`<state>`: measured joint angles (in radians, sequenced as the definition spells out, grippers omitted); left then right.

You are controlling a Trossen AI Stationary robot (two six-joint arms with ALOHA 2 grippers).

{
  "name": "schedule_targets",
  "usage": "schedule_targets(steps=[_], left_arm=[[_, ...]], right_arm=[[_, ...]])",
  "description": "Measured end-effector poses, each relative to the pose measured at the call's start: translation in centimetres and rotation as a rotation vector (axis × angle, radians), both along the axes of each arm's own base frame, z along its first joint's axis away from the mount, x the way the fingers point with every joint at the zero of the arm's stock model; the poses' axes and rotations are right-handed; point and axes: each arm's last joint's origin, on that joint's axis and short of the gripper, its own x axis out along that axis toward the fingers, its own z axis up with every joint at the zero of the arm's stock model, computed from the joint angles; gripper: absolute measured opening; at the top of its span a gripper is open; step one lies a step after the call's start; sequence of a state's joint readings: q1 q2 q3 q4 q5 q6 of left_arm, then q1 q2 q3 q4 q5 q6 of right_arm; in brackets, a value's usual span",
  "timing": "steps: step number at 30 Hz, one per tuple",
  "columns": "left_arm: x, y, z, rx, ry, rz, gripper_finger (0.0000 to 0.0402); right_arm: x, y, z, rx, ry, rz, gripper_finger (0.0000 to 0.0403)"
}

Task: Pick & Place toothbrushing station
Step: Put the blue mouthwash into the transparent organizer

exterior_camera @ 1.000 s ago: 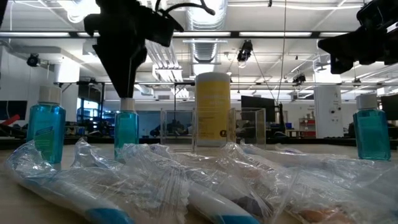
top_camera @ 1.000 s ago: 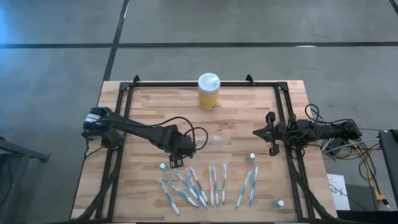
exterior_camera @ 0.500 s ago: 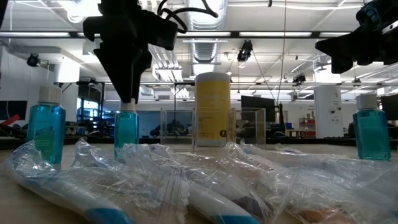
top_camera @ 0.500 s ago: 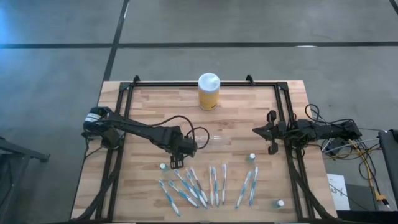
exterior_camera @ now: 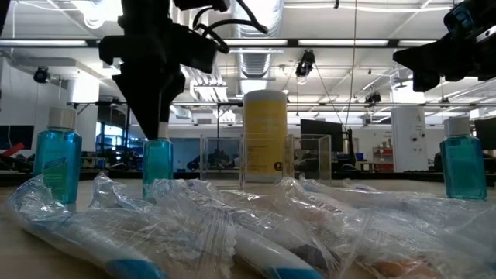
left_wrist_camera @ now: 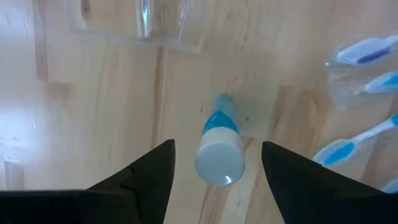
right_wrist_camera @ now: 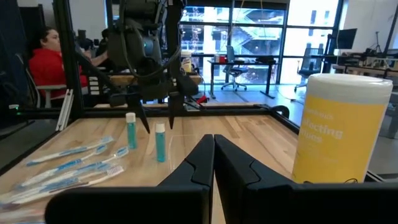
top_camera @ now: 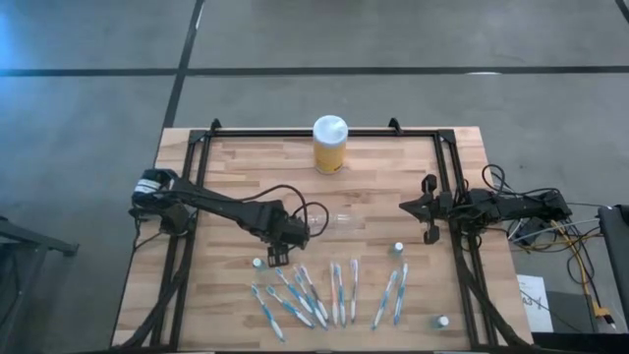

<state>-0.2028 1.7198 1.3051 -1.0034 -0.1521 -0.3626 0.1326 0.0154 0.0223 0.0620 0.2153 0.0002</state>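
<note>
The clear holder [top_camera: 329, 218] stands on the table's middle; it also shows in the left wrist view [left_wrist_camera: 134, 25]. Several blue-and-white toothbrushes [top_camera: 334, 293] lie in a row near the front edge. A white-capped blue tube [left_wrist_camera: 219, 158] stands upright on its base. My left gripper [top_camera: 278, 254] is open just above it, one finger on either side of the cap without touching; in the low view it [exterior_camera: 159, 128] hides the cap of the tube [exterior_camera: 157, 161]. My right gripper [top_camera: 425, 209] is shut and empty at the table's right.
A yellow jar with a white lid [top_camera: 330, 145] stands at the far middle. Two more tubes [top_camera: 398, 249] [top_camera: 442, 321] stand at the right front. Black frame rails [top_camera: 187, 197] run along the table's sides. A person in red [right_wrist_camera: 43, 56] sits beyond the table.
My left gripper has gone down onto the standing tube, still open; in the low view its fingers now cover the tube's white cap, which showed below them a second ago. The tube has stayed in place.
</note>
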Motion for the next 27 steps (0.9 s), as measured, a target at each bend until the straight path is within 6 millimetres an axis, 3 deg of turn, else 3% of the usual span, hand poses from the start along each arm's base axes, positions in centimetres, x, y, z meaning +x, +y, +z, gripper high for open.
schedule_targets(steps=[9,19,27], left_arm=[[0.21,-0.03,0.51,0.0,-0.019,-0.006,0.024],[0.29,0.12,0.51,-0.001,-0.027,0.01,0.0167],[0.26,0.08,0.51,-0.009,-0.023,-0.003,0.0159]], right_arm=[[0.0,0.0,0.0,0.0,0.0,0.0,0.0008],[0.0,0.0,0.0,0.0,0.0,0.0,0.0008],[0.0,0.0,0.0,-0.001,0.0,0.0,0.0008]])
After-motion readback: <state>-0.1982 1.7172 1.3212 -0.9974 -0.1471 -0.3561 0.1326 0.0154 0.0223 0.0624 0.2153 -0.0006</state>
